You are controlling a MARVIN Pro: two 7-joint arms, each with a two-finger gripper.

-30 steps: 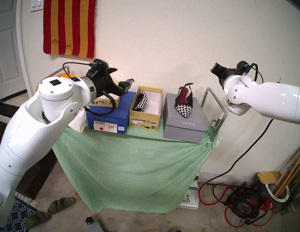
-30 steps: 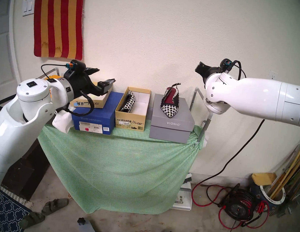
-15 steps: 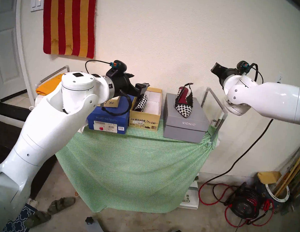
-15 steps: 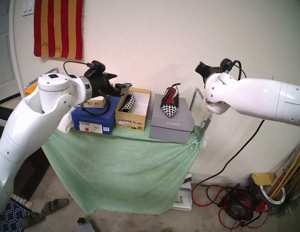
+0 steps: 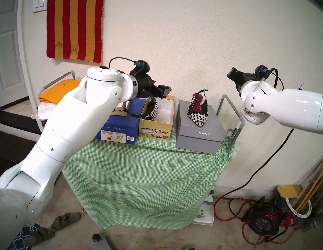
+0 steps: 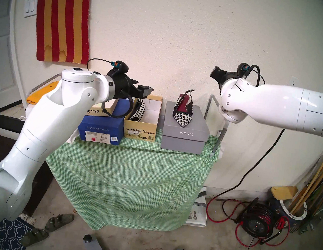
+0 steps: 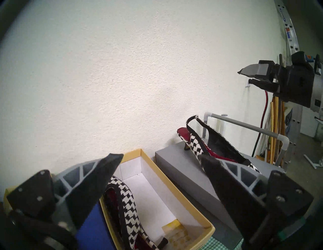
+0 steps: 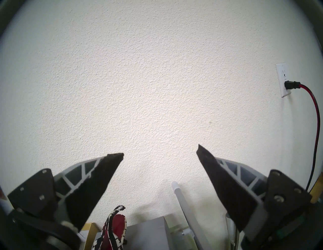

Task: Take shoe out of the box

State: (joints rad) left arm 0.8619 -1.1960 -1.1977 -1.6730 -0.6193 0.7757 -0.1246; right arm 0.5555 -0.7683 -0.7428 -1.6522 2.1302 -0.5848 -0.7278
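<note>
Your left gripper empty, jaws wide apart, hovering well above and short of box, toward its near left side, pointing nearly level toward wall

Shoe below and ahead of fingertips, lying along box's left wall, long axis front-to-back, roughly in line with gripper's pointing direction; from wrist view it sits low between fingers, nearer left one

Judgement: you need to tip gripper down and drop in

Right gripper also spread, empty, well apart to right, high above grey box; left arm clearly nearer
</note>
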